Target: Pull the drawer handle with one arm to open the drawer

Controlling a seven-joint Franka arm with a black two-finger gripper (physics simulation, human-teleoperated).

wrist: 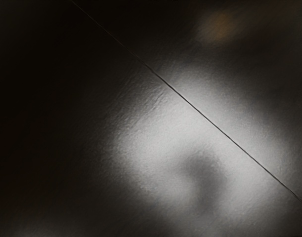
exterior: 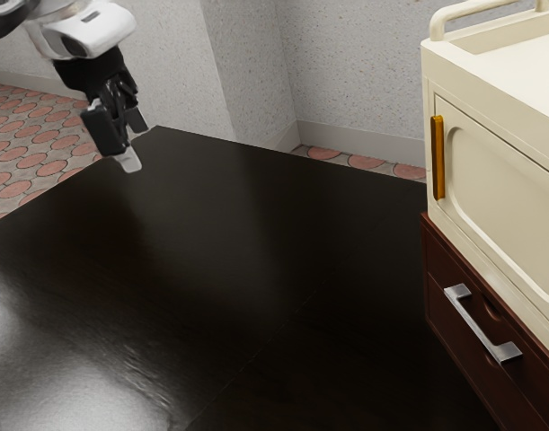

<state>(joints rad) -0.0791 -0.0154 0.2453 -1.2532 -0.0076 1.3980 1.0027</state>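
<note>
Well, starting with the exterior view, the tool (exterior: 133,140) hangs at the upper left, pointing down over the far corner of the dark, glossy surface (exterior: 229,233), with its fingers (exterior: 128,160) spread apart and nothing between them, so it's released. The task's handle (exterior: 481,325), a silvery metal bar with a flat foot at each end, sits on the dark red-brown drawer (exterior: 463,346) at that view's lower right, well apart from the tool. The drawer front looks flush with the frame around it. Right above is a cream cabinet body (exterior: 490,99) with a recessed front panel (exterior: 508,197), an upright amber-coloured grip (exterior: 438,157) near the panel's edge and a rounded rail (exterior: 472,10) along the top; the exterior view's right edge cuts off part of the whole unit. Between the tool and the handle lies a broad stretch of the surface. Behind are speckled grey walls (exterior: 364,63) with a plain baseboard (exterior: 355,149), and a floor (exterior: 45,144) of rounded reddish tiles set in grey. Turning to the wrist view, it gives a close look at glossy dark material with a thin, straight seam (wrist: 205,116) running diagonally across it, much crisper than the faint line in the exterior view. A wide pale glare (wrist: 155,143) crosses that seam, with a darker smudge (wrist: 205,177) inside it, and a small, blurry orange-brown glow (wrist: 220,25) lies outside the brightest part.
</note>
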